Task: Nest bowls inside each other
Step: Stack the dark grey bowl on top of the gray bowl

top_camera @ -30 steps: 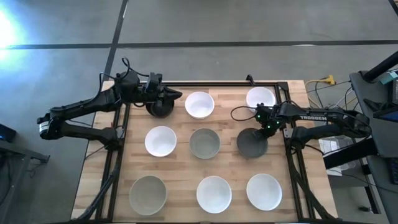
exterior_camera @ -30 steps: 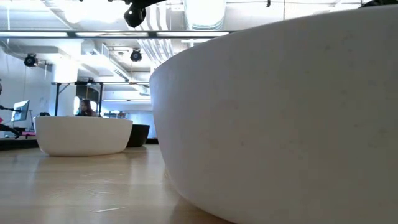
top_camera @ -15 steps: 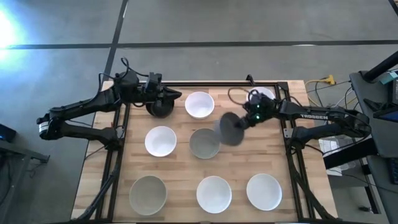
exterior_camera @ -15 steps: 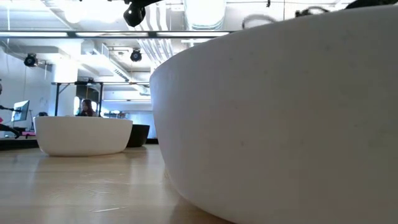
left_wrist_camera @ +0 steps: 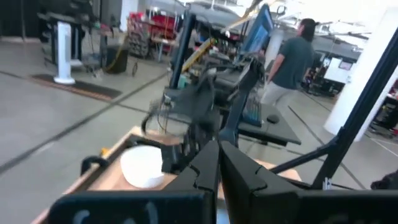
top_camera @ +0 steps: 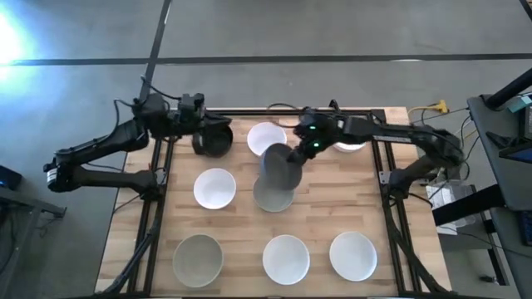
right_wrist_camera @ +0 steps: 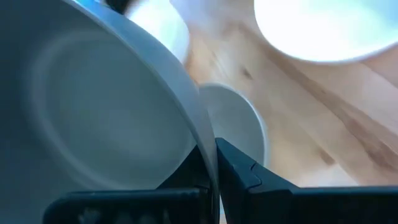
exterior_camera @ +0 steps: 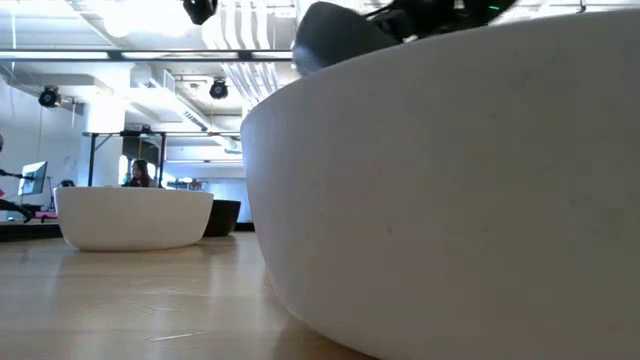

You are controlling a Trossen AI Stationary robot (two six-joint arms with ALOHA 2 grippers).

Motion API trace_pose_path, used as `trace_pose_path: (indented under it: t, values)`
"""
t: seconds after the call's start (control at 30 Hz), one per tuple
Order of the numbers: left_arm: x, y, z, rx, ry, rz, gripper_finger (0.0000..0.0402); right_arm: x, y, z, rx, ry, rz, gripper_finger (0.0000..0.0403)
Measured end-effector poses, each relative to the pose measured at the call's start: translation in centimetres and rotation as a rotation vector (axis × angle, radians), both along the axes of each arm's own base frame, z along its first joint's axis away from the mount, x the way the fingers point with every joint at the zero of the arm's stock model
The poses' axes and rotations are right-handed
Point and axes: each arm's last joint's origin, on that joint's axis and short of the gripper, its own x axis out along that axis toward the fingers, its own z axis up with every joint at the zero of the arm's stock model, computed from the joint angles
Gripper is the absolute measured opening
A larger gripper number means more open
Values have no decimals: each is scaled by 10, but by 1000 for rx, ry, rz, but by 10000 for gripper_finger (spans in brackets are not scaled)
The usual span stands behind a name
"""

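The wooden worktop [top_camera: 312, 220] is the biggest thing here, and it carries the bowls in rows. Along its near edge sit a grey-green bowl [top_camera: 198, 259], a white bowl [top_camera: 286, 258] and another white bowl [top_camera: 352, 255]. In the middle row a white bowl [top_camera: 214, 188] sits toward the left edge, and a grey bowl [top_camera: 273, 196] sits at the centre. Along the far edge a black bowl [top_camera: 214, 140] sits near the left corner, a white bowl [top_camera: 264, 136] is beside it, and one more white bowl [top_camera: 349, 143] near the right corner is mostly covered by the right arm. The right gripper [top_camera: 298, 154] reaches in from the right edge and pinches the rim of a dark grey bowl [top_camera: 278, 167], which is tilted in the air over the centre grey bowl and hides part of it. The left gripper [top_camera: 218, 126] is closed with nothing in it, above the black bowl at the far left corner. In the low view one white bowl fills most of the picture and blocks nearly everything behind it. The held bowl looks blurred from above. A person stands in the room beyond the worktop.
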Motion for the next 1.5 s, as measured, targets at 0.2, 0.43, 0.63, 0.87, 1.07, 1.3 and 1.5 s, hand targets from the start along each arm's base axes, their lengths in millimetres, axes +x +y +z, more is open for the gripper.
trace_pose_path:
  t: [0.2, 0.43, 0.63, 0.87, 1.07, 1.3, 1.5]
  values:
    - [-25, -5, 4, 0, 2, 71, 0, 40, -4, -5, -36, 187, 140, 9]
    - [-38, -10, 5, -9, 12, 97, 0, 75, -2, -14, -132, 327, 227, 9]
    - [-37, -10, 3, -19, 27, 97, 0, 92, 7, -32, -164, 461, 303, 9]
    - [-31, -7, 0, -29, 50, 97, 0, 104, 26, -54, -176, 532, 359, 9]
    - [-23, -4, -3, -38, 75, 97, 0, 109, 36, -68, -171, 564, 385, 13]
    - [-18, -2, -6, -44, 91, 97, 0, 107, 37, -59, -181, 535, 382, 52]
    - [-15, 0, -8, -48, 102, 97, 0, 105, 37, -42, -194, 489, 376, 101]
